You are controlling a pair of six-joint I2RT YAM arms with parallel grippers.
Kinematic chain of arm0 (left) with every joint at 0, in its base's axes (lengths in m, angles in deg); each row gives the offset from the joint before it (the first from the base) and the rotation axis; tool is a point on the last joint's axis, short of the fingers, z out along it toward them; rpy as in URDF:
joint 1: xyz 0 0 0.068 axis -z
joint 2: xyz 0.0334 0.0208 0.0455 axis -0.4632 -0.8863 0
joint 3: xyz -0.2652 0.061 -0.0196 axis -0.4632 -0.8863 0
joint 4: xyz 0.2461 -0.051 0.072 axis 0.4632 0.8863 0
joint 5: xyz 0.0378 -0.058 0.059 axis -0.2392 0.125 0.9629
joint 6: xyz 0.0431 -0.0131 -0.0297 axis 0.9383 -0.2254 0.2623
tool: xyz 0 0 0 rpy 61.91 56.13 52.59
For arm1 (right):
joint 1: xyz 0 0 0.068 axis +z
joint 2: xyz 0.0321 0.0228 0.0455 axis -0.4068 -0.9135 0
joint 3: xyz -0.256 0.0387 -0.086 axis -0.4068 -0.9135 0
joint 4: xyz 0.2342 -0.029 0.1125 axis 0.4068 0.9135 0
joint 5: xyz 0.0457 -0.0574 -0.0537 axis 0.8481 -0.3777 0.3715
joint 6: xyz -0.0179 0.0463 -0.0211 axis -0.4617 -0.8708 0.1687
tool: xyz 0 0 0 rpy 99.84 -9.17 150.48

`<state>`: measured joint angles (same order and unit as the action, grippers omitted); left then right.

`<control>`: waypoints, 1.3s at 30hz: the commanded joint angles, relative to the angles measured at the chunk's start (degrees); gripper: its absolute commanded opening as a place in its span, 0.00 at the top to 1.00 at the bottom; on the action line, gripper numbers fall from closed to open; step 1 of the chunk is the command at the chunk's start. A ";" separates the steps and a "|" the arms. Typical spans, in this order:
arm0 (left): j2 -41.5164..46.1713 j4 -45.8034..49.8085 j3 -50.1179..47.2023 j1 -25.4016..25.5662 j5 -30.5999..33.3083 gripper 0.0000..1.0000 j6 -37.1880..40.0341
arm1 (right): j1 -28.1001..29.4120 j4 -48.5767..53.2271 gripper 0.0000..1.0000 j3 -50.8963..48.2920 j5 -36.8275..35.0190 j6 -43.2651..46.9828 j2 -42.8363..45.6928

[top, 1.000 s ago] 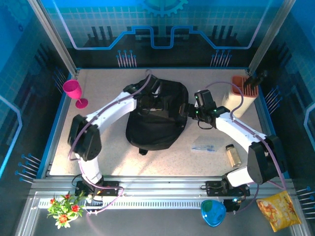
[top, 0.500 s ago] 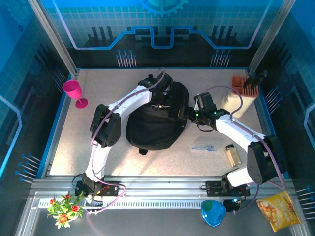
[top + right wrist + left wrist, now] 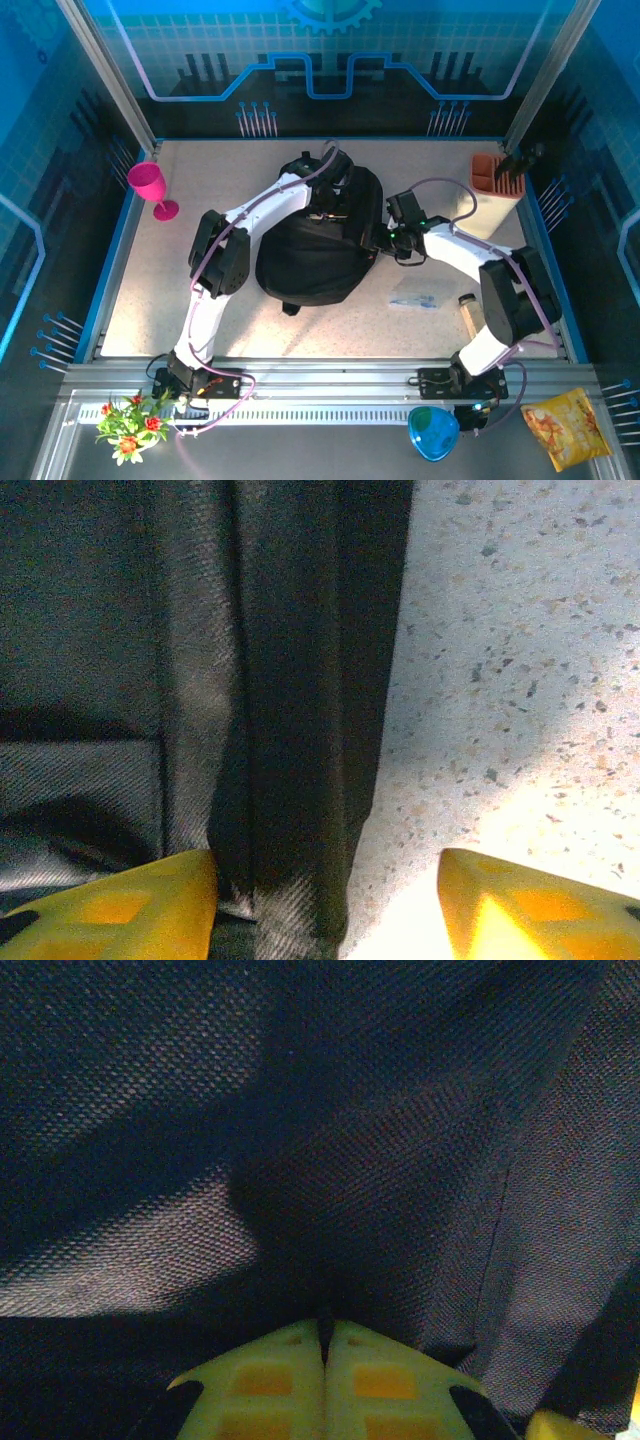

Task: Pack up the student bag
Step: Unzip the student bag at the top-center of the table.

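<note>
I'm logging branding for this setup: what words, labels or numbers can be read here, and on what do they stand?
No text is readable.
yellow snack packet: it carries print, but it is too blurred to read.
clear packet: it has blue marks, too small to read.
student bag: no label or lettering is visible on its black fabric.

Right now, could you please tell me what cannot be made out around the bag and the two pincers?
Top view: the student bag, whether it is open; the left arm covers its top.
Left wrist view: the left pincer is shut, but whether fabric is pinched is too dark to tell.
Right wrist view: the open right pincer straddles dark fabric; strap or bag edge, too close to tell.
</note>
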<state>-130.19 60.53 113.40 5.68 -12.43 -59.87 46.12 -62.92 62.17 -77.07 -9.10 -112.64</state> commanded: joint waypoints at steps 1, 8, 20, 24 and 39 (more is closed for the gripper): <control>4.82 0.10 -1.95 -0.53 3.72 1.00 0.51 | 0.63 5.30 0.44 3.64 -5.82 -0.12 -3.18; 13.45 -3.94 -14.39 -6.61 7.20 1.00 -1.06 | 0.48 9.02 0.49 7.68 -11.77 0.19 -7.73; 28.26 -7.95 -36.15 -15.95 10.00 1.00 -4.21 | 0.72 9.49 0.51 16.51 -11.84 5.03 -13.68; 32.67 -9.03 -41.15 -16.14 8.37 0.96 -5.43 | 1.34 10.33 0.44 16.79 -10.72 6.37 -8.63; 50.51 -12.71 -50.45 -17.88 6.72 0.21 -1.21 | 6.25 29.87 0.13 -4.50 -17.90 -19.11 16.18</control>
<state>-82.13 48.47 63.98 -11.41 -5.35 -63.67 50.81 -39.75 59.85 -93.99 -19.79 -97.99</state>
